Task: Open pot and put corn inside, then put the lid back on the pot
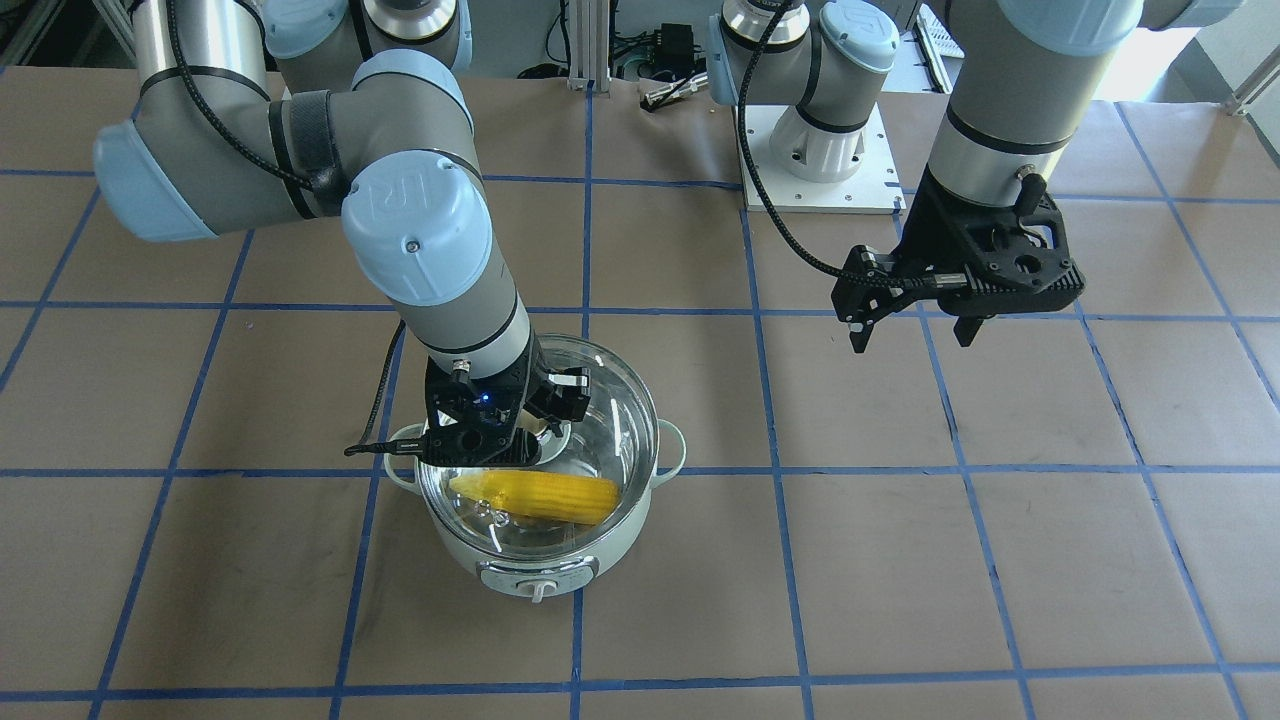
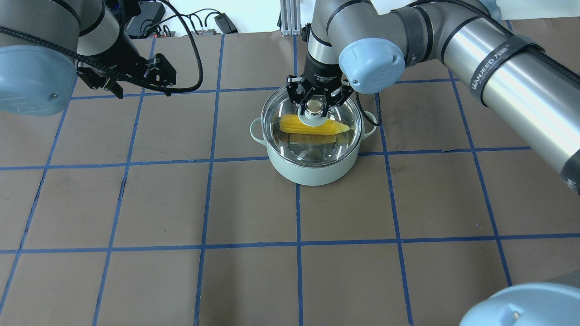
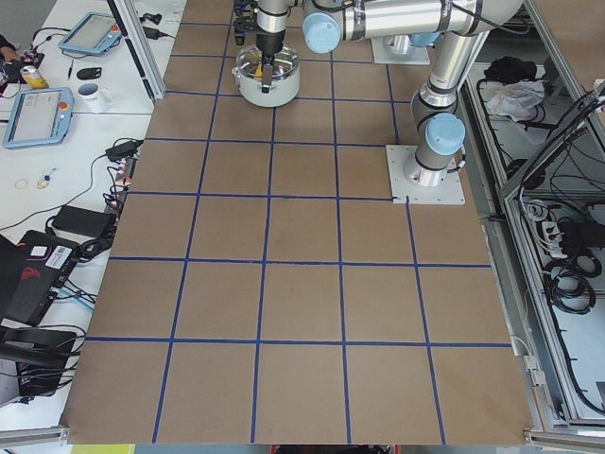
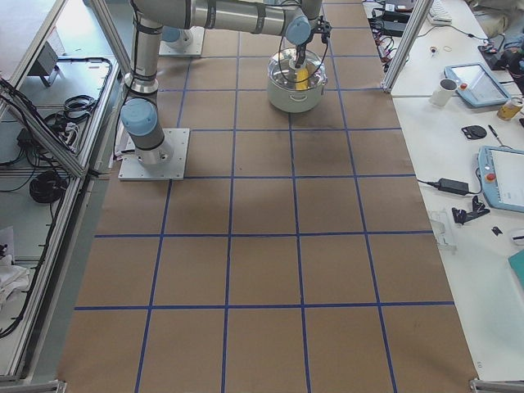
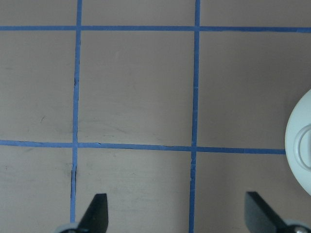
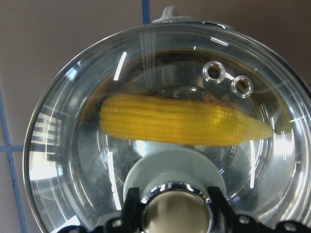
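At the left of the overhead view, our left gripper hangs above the brown paper-covered tabletop. Its two black fingers are spread wide with only bare paper between them. Open squares of the blue tape grid lie on every side of it.

Well apart, toward the middle, stands the pale mint-green round pot, with open tabletop around its body and its two small loop handles. The round clear glass lid sits on the pot's rim. Through it we see the bright yellow ear of corn lying across the shiny steel interior, its pointed end to the right.

Our right gripper stands over the lid, clamped on its shiny metal knob, with a black finger on each side. To the right, that arm's grey tube and pale blue caps slant above the tabletop.
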